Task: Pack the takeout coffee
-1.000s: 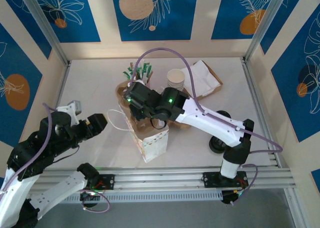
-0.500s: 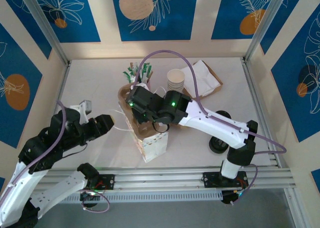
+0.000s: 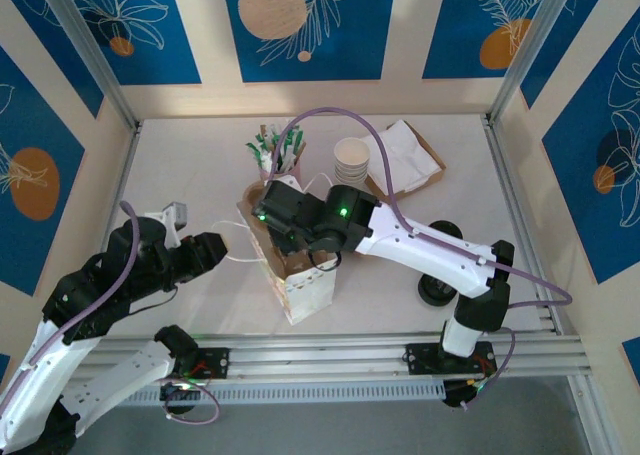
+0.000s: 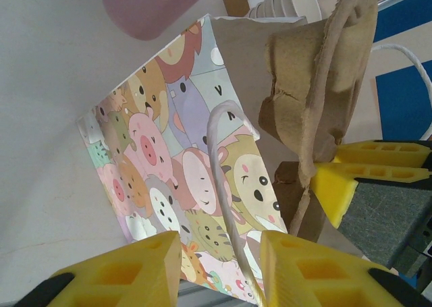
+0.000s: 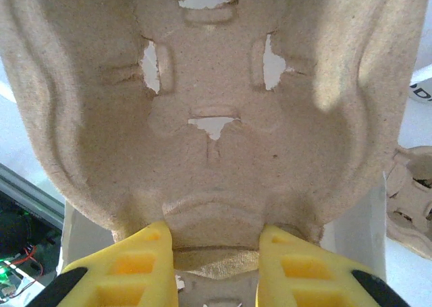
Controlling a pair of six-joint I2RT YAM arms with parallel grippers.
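Handle (image 4: pixel 214 172) of white rope on the left side of the paper bag (image 3: pixel 305 283), lying between the spread fingers of the left gripper (image 4: pixel 219 253). At the bag's mouth, pulp cup carrier (image 5: pixel 209 98) pinched by its edge in the right gripper (image 5: pixel 216 243). Probably best: close on the handle, draw leftward to widen the mouth, then ease the carrier down clear of the rim.

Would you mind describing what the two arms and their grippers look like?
The left arm and right arm both have white link shells with black joint housings. A lilac cable loops along each. Small green lights glow on the right arm's black wrist. The left gripper and right gripper have blocky yellow fingers with square recesses.
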